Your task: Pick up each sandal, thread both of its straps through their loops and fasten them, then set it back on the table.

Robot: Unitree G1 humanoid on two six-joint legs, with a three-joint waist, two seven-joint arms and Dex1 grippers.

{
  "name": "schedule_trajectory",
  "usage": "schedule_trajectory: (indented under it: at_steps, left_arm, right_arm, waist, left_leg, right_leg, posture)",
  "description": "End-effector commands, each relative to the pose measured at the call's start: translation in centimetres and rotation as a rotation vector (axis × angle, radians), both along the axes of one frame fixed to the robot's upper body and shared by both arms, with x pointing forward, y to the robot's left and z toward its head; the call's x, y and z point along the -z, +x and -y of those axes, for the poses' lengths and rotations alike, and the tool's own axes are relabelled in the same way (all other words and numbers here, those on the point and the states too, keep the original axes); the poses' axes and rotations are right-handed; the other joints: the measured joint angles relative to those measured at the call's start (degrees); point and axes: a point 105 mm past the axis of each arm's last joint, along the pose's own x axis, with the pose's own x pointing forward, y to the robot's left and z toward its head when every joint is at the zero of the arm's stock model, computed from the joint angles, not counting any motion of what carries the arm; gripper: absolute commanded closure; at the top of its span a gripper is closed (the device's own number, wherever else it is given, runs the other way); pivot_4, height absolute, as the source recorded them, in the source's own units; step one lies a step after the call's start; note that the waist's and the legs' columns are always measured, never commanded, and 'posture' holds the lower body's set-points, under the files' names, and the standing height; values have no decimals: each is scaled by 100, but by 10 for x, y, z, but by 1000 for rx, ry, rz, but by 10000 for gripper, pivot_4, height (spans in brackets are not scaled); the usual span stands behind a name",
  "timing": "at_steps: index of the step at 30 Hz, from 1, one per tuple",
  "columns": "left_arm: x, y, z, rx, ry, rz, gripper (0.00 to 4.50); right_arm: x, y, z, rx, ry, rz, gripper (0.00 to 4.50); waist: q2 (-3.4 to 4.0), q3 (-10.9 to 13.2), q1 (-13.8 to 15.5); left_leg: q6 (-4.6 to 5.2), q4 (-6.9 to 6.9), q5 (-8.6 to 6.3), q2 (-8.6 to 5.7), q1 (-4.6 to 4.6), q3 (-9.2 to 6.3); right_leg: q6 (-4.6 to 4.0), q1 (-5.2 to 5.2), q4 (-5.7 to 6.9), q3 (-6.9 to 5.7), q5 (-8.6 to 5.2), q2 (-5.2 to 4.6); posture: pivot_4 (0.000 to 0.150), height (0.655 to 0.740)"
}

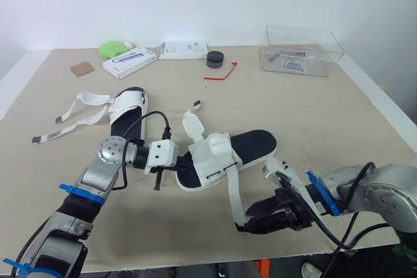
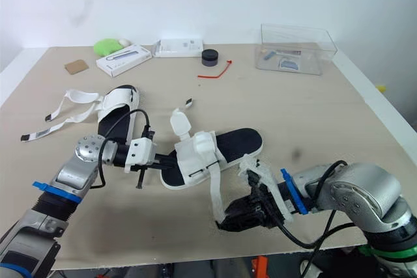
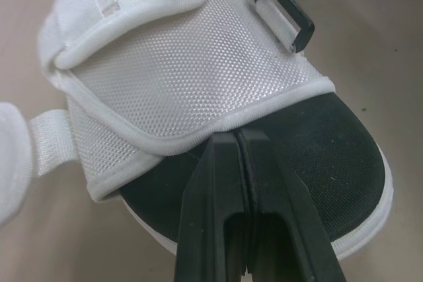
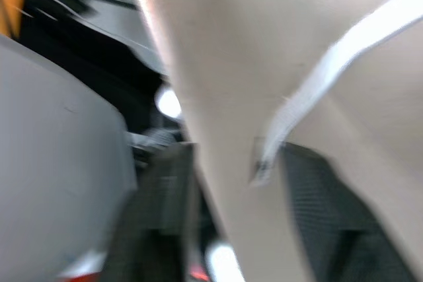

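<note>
A white sandal with a black insole (image 1: 251,144) lies at the middle of the table. Its long strap (image 1: 233,193) trails toward the front edge, and its other strap (image 1: 193,120) stands up. My left gripper (image 1: 184,168) is shut on the sandal's near-left end. In the left wrist view its fingertips (image 3: 221,146) press together at the edge of the white mesh upper (image 3: 178,70), beside a black loop (image 3: 285,12). My right gripper (image 1: 246,224) is low at the front edge, open, with the long strap's tip (image 4: 264,163) between its fingers. A second sandal (image 1: 130,112) lies to the left with loose straps (image 1: 78,112).
At the back stand a clear plastic box (image 1: 303,50), a black round object (image 1: 215,58), a red wire (image 1: 220,74), two white boxes (image 1: 129,62) (image 1: 184,49), a green object (image 1: 114,48) and a brown card (image 1: 83,68). The table's front edge (image 1: 195,265) is close to my right gripper.
</note>
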Motion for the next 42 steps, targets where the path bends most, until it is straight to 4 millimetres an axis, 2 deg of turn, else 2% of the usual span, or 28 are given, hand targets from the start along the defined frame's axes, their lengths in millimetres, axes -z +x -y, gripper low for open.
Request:
schedule_trajectory:
  at_steps: [1, 2, 5, 7, 12, 19, 23, 27, 31, 34, 37, 40, 41, 42]
  left_arm:
    - [-1, 6, -1, -19, 4, 28, 45000]
    - [-1, 8, -1, -30, 5, 33, 45000]
    - [-2, 15, -4, -69, -8, 52, 45000]
    - [-4, 21, -5, -98, -14, 80, 45000]
    - [-14, 30, -3, -139, -63, 115, 45000]
    - [-14, 29, 0, -137, -70, 121, 45000]
    - [-12, 25, 0, -132, -67, 115, 45000]
    - [-10, 22, -1, -133, -64, 107, 45000]
    - [-9, 21, -1, -134, -61, 102, 45000]
    - [-9, 21, -1, -137, -61, 98, 45000]
    - [-9, 21, -1, -139, -61, 98, 45000]
    - [-9, 22, -1, -141, -62, 96, 45000]
    - [-9, 22, -1, -142, -62, 95, 45000]
    - [-9, 22, -1, -142, -61, 94, 45000]
  right_arm:
    - [-1, 19, 7, -99, -62, 264, 3162]
    - [-5, 26, 9, -144, -64, 360, 441]
    - [-19, 41, 6, -301, -47, 651, 441]
    - [-22, 41, 4, -448, -57, 810, 441]
    - [-18, 33, -5, -818, -57, 1203, 441]
    - [-6, 52, -14, -1031, -133, 1611, 441]
    - [-6, 48, -19, -1053, -67, 1711, 441]
    - [-9, 34, -30, -1057, 42, 1779, 441]
    - [-13, 26, -37, -1041, 114, 1804, 441]
    - [-9, 28, -36, -1051, 98, 1791, 441]
    - [-3, 29, -34, -1067, 79, 1768, 8912]
    - [6, 33, -30, -1091, 36, 1724, 21813]
    - [8, 33, -29, -1090, 32, 1714, 27430]
    - [8, 34, -29, -1084, 32, 1705, 30578]
  waist:
    - [0, 0, 0]
    - [0, 0, -1]
    - [0, 0, -1]
    - [0, 0, 0]
    - [-3, 1, 0]
    - [-3, 2, -3]
    - [-2, 2, 0]
    - [-2, 2, 0]
    - [-2, 2, 0]
    - [-2, 2, 0]
    - [-2, 2, 0]
    - [-2, 2, 0]
    - [-2, 2, -1]
    - [-2, 2, -1]
  left_leg:
    - [0, 0, 0, -1, 1, 1]
    - [0, 0, 0, -2, 1, 3]
    - [-2, 0, 1, -3, 5, 8]
    - [-3, 1, 2, -3, 8, 8]
    - [-3, 1, 2, -4, 7, 8]
    - [-6, 2, 4, -10, 13, 22]
    - [-7, 2, 5, -10, 13, 25]
    - [-6, 1, 4, -9, 14, 23]
    - [-6, 1, 4, -9, 20, 25]
    - [-6, 1, 4, -9, 23, 25]
    - [-6, 1, 4, -9, 25, 26]
    - [-6, 1, 4, -9, 25, 26]
    - [-6, 1, 4, -9, 25, 27]
    - [-6, 1, 4, -9, 25, 27]
  right_leg:
    - [1, 0, 0, 0, 0, -1]
    - [2, 0, 0, 0, 0, -2]
    - [5, 0, 1, 4, 2, -1]
    - [6, 2, 1, 3, 2, 0]
    - [4, 2, 3, 6, 2, 1]
    - [6, 2, 5, 21, 8, -1]
    - [0, 3, 9, 19, 6, 1]
    - [-4, 3, 9, 24, 6, -1]
    - [-3, 5, 9, 29, 7, -2]
    - [-4, 6, 11, 29, 7, 0]
    - [-5, 6, 12, 30, 8, 0]
    - [-4, 7, 11, 29, 7, 0]
    - [-4, 7, 11, 30, 7, 0]
    - [-4, 7, 11, 30, 8, 0]
  posture:
    - [1500, 7400]
    - [1500, 7400]
    - [1500, 7400]
    - [1500, 7400]
    - [1500, 7400]
    - [1500, 7400]
    - [1500, 7400]
    - [1500, 7400]
    - [1500, 7400]
    - [1500, 7400]
    - [1500, 7400]
    - [1500, 7400]
    - [1500, 7400]
    - [1500, 7400]
